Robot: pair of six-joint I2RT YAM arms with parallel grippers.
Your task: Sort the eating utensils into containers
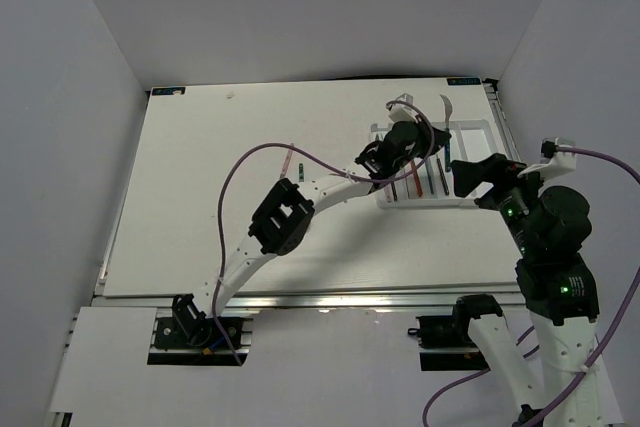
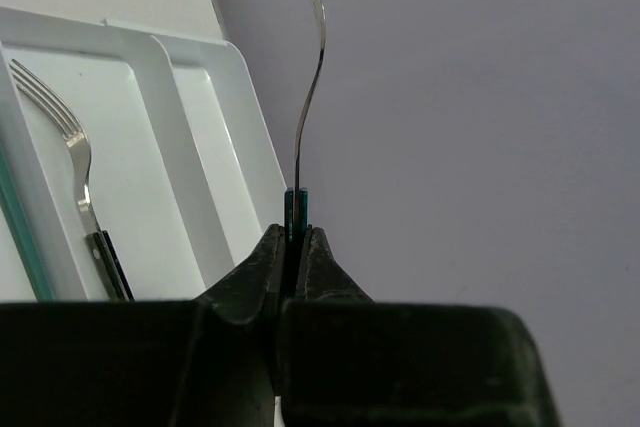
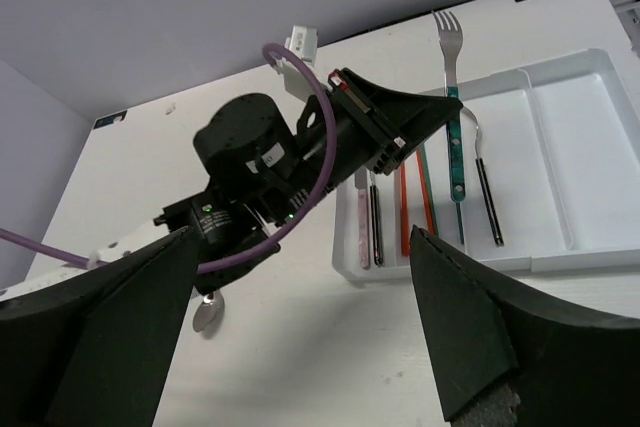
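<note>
My left gripper (image 2: 296,237) is shut on the teal handle of a fork (image 2: 318,37), which sticks out ahead of the jaws over the white tray (image 2: 215,137). The right wrist view shows that fork (image 3: 456,142) above the tray's middle containers (image 3: 590,147), tines toward the far edge. In the tray lie a pink-handled utensil (image 3: 360,227), a dark-handled one (image 3: 375,222), orange chopsticks (image 3: 404,209) and a dark-handled fork (image 3: 486,192). My right gripper (image 3: 303,277) is open and holds nothing, hovering near the tray's near right corner (image 1: 470,175).
A metal spoon bowl (image 3: 207,315) lies on the table beneath the left arm, left of the tray. A thin pink handle (image 1: 289,161) shows on the table by the purple cable (image 1: 245,162). Grey walls close in the table on three sides.
</note>
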